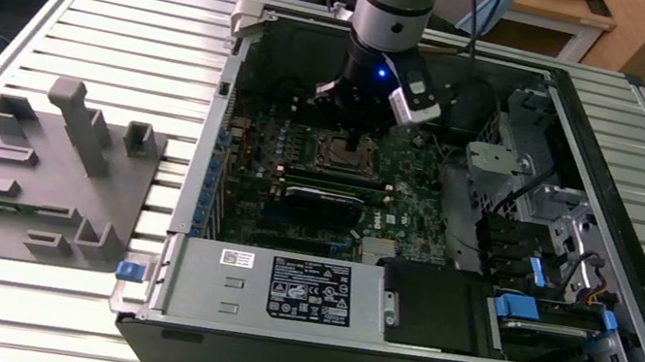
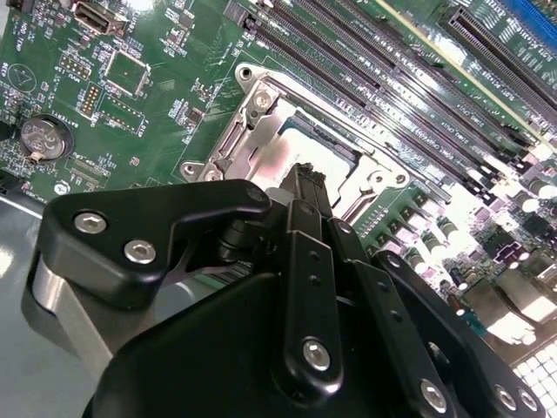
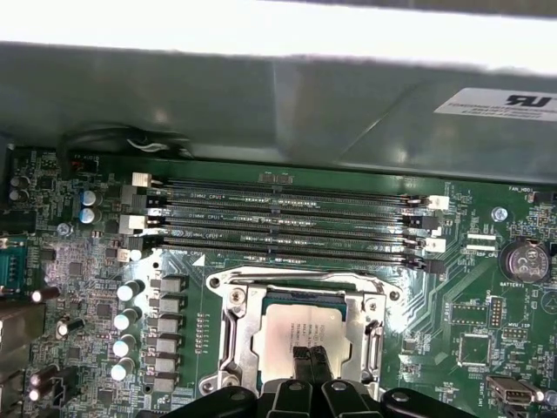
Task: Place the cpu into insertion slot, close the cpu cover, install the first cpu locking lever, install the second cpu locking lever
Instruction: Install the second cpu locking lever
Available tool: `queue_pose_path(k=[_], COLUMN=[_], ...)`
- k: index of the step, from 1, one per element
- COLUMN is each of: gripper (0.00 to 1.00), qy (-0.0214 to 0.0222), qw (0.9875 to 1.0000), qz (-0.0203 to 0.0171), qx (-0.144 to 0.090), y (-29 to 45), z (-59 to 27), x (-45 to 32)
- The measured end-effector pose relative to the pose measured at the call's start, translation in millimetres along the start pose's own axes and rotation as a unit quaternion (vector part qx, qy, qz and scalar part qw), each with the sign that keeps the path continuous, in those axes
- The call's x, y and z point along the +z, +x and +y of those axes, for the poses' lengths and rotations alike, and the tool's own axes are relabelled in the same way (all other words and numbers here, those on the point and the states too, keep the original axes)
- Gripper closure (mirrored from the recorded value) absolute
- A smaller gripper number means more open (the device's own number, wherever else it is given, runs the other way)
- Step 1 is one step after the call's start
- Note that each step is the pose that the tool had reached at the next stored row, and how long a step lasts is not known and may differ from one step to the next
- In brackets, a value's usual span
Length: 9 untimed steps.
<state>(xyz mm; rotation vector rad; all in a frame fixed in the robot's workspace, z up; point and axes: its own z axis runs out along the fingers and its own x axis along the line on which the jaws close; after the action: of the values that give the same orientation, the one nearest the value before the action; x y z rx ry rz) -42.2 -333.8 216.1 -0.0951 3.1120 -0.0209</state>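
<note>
One dull silver-grey square cpu [image 3: 305, 335] lies seated in the silvery-rimmed insertion slot [image 3: 233, 324], framed by the thin silvery cpu cover [image 3: 300, 284]. Directly over it, the black hand [image 3: 309, 357] hangs with fingertips pressed together, holding nothing, amid green circuit board [image 3: 470, 287].

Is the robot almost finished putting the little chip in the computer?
Partly. The cpu already sits in the insertion slot, with the cpu cover down around it. The claw hovers right above the chip, holding nothing. Whether the locking levers are latched cannot be told.
</note>
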Motion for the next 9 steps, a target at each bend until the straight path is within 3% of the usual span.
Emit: queue_pose_path(k=[9], gripper=[0.89], qy=[-0.0002], qw=[1.0], qz=[-0.0001], qx=[0.0], y=[0.1], z=[-2.3], x=[-1.0])
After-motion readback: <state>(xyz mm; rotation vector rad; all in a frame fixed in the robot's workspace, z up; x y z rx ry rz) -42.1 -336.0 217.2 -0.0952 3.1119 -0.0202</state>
